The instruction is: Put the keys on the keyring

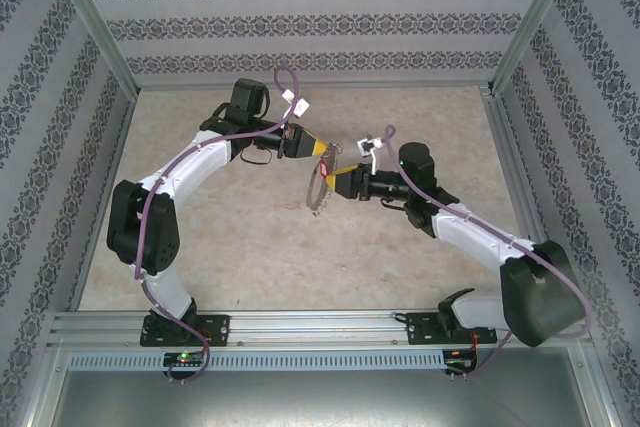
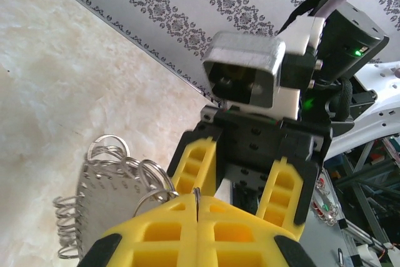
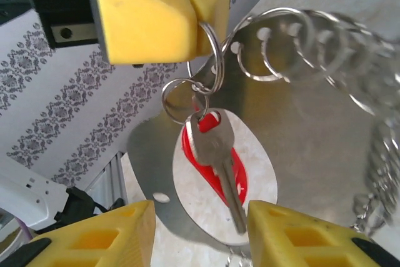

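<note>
The keyring (image 3: 312, 123) is a grey metal loop fringed with many small split rings, and it hangs in mid-air. My left gripper (image 3: 199, 29) is shut on one of its rings (image 3: 214, 54). The same grip shows in the left wrist view, where my left gripper (image 2: 197, 207) pinches one of the keyring's split rings. A silver key (image 3: 220, 157) with a red tag behind it dangles from a small ring (image 3: 182, 99) linked to that held ring. My right gripper (image 3: 200, 220) stands open just below, its fingers either side of the key's tip without touching it. From above, the left gripper (image 1: 322, 150) and right gripper (image 1: 334, 183) meet over the keyring (image 1: 316, 197).
The beige table top (image 1: 400, 107) lies under both arms, walled in by patterned panels (image 1: 300, 22) at the back and sides. A metal rail (image 1: 320, 325) runs along the near edge, where the arm bases are bolted.
</note>
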Motion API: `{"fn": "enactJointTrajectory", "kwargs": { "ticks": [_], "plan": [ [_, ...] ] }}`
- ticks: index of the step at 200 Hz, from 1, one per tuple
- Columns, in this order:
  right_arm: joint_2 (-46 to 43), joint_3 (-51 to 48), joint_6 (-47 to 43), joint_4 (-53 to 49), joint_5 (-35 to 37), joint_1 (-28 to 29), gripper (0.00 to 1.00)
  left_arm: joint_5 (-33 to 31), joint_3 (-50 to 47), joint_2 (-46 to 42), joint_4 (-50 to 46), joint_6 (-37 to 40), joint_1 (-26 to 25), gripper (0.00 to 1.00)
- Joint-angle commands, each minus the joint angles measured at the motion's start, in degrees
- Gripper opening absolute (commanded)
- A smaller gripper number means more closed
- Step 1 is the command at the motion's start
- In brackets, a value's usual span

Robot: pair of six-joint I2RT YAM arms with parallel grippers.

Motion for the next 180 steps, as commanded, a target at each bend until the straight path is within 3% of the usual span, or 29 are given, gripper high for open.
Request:
{"fn": "enactJointTrajectory", "kwargs": {
  "ticks": [1,38,88,180],
  "plan": [
    [-4.07,-2.05,2.30,2.15,-0.67,-2.82,0.44,1.35,-0.44,-2.09,3.19,-0.50,-0.62,0.00],
    [-5.91,-0.87,6.76,4.81,2.59,-4.15,0.44,0.97,-1.43,-2.31,5.16,-2.00,-0.62,0.00],
    [-1.45,1.55,14.67,14.57,4.86,-3.78,0.38,0.19,-3.31,-2.71,10.79,-6.28,-0.64,0.00],
    [5.44,3.11,17.49,21.70,5.77,-1.52,0.31,-1.16,-6.53,-3.22,20.45,-13.22,-0.62,0.00]
  ]
}}
